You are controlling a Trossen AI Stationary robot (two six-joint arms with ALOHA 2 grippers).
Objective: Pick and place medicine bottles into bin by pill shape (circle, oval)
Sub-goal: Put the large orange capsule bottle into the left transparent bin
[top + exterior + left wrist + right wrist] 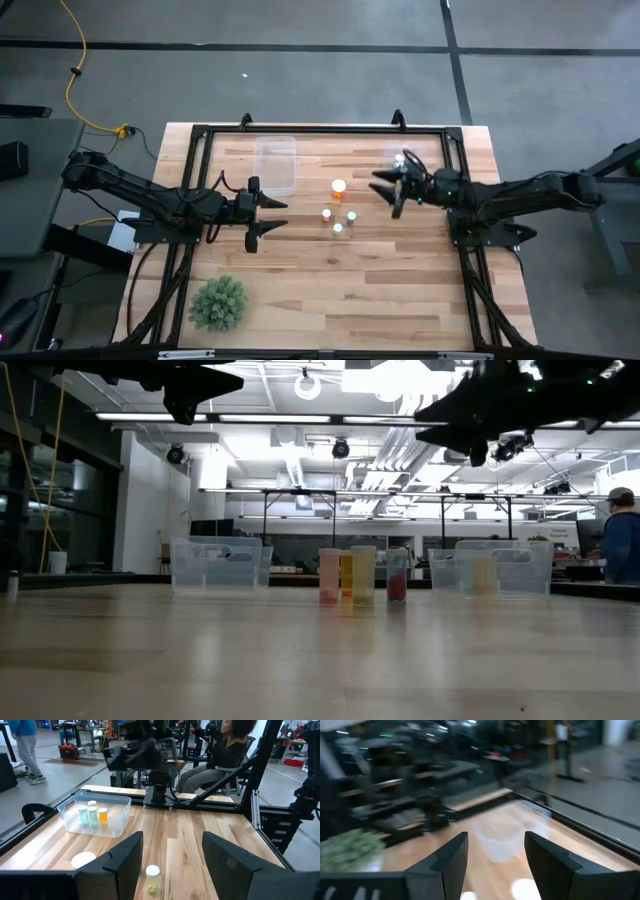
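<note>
Wooden table [330,290] holds little bottles [338,228] standing close together, so either part-open empty gripper, left [272,218] or right [385,187], might knock one over.

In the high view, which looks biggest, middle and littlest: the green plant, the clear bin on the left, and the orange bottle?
1. Clear bin, largest.
2. Green plant, somewhat smaller.
3. Orange bottle, by far the smallest.
</note>
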